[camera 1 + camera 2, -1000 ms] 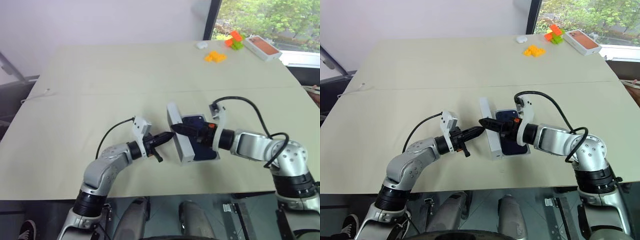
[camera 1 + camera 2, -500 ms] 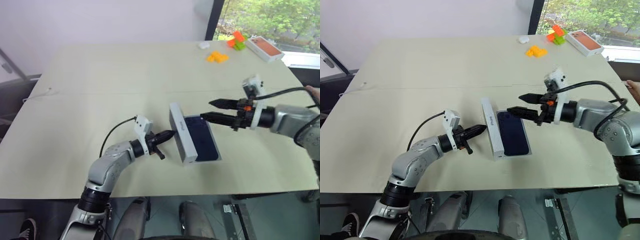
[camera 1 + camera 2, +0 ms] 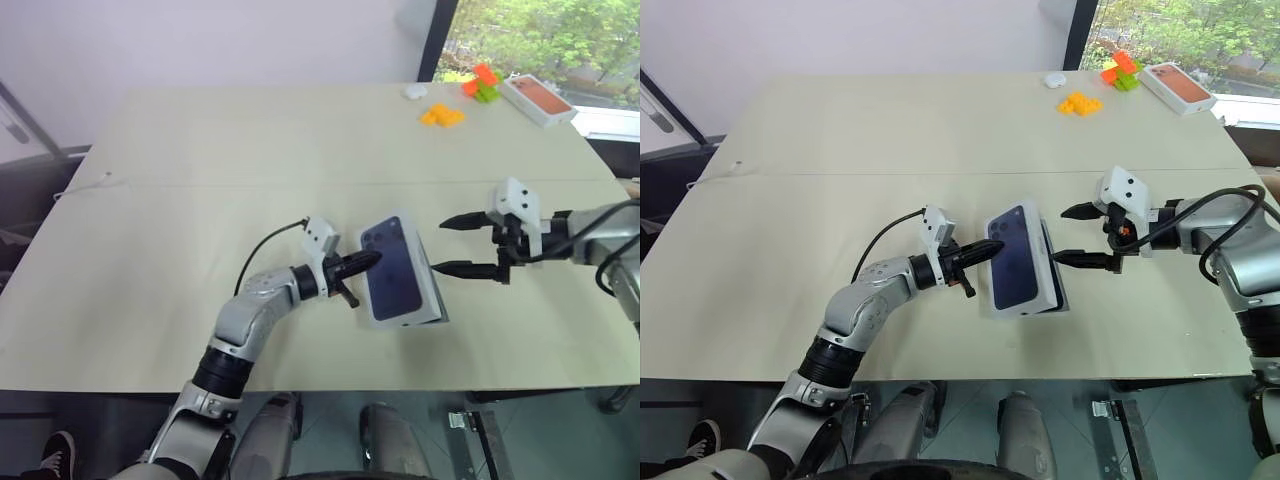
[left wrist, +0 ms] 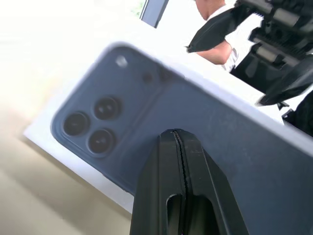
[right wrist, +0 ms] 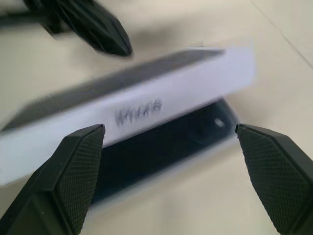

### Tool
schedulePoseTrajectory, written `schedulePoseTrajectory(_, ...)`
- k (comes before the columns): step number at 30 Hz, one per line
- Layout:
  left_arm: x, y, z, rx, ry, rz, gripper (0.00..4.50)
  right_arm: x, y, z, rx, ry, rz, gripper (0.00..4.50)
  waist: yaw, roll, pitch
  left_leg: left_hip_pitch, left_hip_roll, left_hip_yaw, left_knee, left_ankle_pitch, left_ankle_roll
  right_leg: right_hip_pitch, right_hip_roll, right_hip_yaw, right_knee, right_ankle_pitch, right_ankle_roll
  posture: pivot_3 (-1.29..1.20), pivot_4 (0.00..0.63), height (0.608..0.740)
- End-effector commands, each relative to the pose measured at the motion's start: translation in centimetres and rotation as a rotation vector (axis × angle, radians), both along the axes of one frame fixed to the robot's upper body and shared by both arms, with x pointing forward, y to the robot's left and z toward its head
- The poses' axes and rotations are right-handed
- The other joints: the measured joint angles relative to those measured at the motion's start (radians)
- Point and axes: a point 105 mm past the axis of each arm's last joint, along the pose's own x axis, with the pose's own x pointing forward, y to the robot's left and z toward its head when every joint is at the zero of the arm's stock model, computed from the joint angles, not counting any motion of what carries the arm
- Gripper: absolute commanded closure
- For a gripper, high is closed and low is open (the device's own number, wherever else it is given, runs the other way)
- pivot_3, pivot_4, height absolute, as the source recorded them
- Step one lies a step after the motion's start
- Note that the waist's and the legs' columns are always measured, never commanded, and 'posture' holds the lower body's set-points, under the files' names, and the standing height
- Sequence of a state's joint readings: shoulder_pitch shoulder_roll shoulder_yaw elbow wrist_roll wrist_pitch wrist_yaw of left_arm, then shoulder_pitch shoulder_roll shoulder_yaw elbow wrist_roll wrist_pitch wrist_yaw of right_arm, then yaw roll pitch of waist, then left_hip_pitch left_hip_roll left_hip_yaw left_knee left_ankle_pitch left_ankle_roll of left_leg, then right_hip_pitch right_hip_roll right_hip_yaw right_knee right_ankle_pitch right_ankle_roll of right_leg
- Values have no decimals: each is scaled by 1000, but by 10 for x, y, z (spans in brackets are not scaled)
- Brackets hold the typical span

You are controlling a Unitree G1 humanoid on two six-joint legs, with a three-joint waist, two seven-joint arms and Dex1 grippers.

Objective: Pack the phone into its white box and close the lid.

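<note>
Phone-sized, the deep white cardboard lid [image 3: 398,273] with the dark blue phone picture on its outer face lies near the middle of the pale beige table [image 3: 250,180], closer to the front edge, picture side up. It sits tilted over the shallow white box [image 5: 161,182], and the right wrist view shows the slim dark blue phone [image 5: 161,149] lying in the gap beneath the lid's raised side wall. The left gripper [image 3: 985,253], its two black fingers pressed together and holding nothing, points level at the lid's left long edge, tips at or just over that edge; whether they touch it cannot be told. The right gripper [image 3: 462,245] hovers just off the lid's right side with its fingers spread wide, one above the other, nothing between them. In the far right corner of the table lie a white box with an orange-red picture [image 3: 538,98], an orange and green block cluster [image 3: 483,82], a heap of small yellow-orange pieces [image 3: 441,115] and a small white rounded object [image 3: 415,91], all well apart from the lid.
</note>
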State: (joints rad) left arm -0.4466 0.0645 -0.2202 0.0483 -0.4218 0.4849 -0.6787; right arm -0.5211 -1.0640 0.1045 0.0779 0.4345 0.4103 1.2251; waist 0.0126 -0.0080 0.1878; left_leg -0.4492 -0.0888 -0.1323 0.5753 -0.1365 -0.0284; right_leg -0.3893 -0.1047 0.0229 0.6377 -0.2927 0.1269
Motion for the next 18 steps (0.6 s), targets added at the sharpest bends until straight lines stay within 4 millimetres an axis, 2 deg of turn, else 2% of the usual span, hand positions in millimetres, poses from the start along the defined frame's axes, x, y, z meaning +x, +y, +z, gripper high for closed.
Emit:
schedulePoseTrajectory(1,-2,-8,9,-10,-57,-24,4500,3,-2,13,-28,-66,26,16,0,0,0,0,0,0,0,0,0,0,0,0,0,0,0,0,150,740)
schedulePoseTrajectory(4,-1,-15,14,-31,-58,-32,4500,4,-9,17,-1,-33,7,16,-1,0,0,0,0,0,0,0,0,0,0,0,0,0,1,0,150,740)
schedulePoseTrajectory(8,-1,-17,23,-61,-70,-22,4500,-1,-3,22,37,-12,41,16,0,0,0,0,0,0,1,0,0,1,0,0,0,0,1,0,150,740)
schedulePoseTrajectory(12,4,-4,36,-67,-102,31,4500,2,7,13,37,-48,48,16,-4,0,0,0,0,0,1,0,0,0,0,0,1,1,1,0,150,740)
schedulePoseTrajectory(16,5,18,44,-60,-111,88,4500,11,19,9,90,-111,18,16,-3,0,0,1,0,-1,1,0,0,-1,1,0,4,1,1,0,150,740)
schedulePoseTrajectory(18,1,28,40,-29,-104,106,4500,14,21,5,96,-133,-2,519,-1,0,0,1,0,-1,2,1,-1,-1,1,1,6,0,1,0,150,740)
